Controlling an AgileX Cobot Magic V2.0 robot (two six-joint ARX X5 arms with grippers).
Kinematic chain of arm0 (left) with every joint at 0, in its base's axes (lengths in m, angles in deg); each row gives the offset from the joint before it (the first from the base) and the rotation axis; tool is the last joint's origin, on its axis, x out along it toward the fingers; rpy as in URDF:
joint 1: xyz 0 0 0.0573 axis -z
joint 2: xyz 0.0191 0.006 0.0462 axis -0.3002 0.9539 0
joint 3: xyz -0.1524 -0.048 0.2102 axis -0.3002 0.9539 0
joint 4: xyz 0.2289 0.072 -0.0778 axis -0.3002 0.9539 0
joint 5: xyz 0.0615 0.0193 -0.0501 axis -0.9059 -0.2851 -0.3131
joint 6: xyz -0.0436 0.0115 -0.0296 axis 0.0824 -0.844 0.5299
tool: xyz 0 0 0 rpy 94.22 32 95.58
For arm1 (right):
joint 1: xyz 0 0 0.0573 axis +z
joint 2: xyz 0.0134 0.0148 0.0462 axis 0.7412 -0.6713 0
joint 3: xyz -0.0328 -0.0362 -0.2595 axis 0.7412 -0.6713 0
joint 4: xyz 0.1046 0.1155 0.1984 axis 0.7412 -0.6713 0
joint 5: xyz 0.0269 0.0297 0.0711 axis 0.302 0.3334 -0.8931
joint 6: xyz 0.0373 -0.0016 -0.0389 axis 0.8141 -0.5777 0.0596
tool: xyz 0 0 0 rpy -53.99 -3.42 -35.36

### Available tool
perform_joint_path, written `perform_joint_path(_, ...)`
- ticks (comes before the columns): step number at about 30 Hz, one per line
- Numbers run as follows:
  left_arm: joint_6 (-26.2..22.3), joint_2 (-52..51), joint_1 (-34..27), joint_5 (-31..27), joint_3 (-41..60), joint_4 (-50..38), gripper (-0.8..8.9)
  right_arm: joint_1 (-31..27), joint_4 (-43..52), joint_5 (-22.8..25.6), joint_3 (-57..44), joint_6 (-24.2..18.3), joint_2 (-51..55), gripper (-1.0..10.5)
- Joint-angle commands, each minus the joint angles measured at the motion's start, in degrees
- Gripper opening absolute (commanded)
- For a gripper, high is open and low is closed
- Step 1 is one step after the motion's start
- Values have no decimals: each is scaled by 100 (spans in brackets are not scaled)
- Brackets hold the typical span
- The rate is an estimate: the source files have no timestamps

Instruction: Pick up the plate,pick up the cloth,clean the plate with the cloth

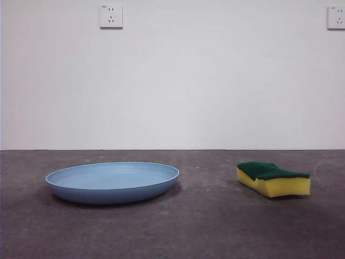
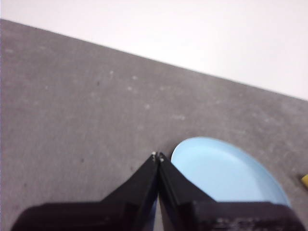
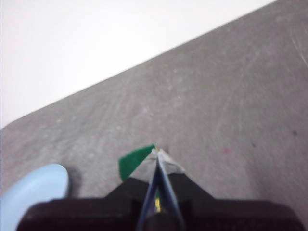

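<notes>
The light-blue plate (image 1: 112, 182) lies flat on the dark table, left of centre in the front view. The cloth (image 1: 273, 178), a yellow sponge with a green top, rests on the table to the plate's right, well apart from it. Neither arm shows in the front view. In the left wrist view my left gripper (image 2: 158, 157) is shut with nothing in it, high above the table beside the plate (image 2: 224, 173). My right gripper (image 3: 157, 153) is also shut and empty, held above the table short of the cloth (image 3: 134, 162), whose green corner peeks out beside the jaws; the plate (image 3: 31, 195) shows at the edge.
The table (image 1: 205, 226) is dark grey and ends at a white wall with two power sockets (image 1: 111, 16). Open tabletop lies between plate and cloth and in front of both.
</notes>
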Motion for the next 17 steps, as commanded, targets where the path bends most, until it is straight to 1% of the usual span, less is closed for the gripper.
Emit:
perform_joint_path(1,98,295,-15,15,-323,35,-6,4,24,-22,428,59,-476,-10)
perform_joint_path(3,57,608,-15,-26,-586,33,-6,4,-4,-24,804,-22,-916,-10)
perform_joint_path(6,-15,1152,-15,-20,-931,33,-6,4,-44,-63,1333,-278,-1580,-10)
perform_joint_path(9,-151,1864,-15,0,-1342,79,-6,4,-173,-376,1928,-562,-2343,-9)
perform_joint_path(13,-498,2761,-15,26,-1932,286,-6,4,-365,-903,2636,-750,-3316,-8)
perform_joint_path(15,-678,3248,-15,37,-2249,413,-6,4,-529,-1110,3003,-911,-3818,-5)
perform_joint_path(17,-756,3635,-13,68,-2514,518,-5,4,-667,-1294,3285,-1067,-4221,0)
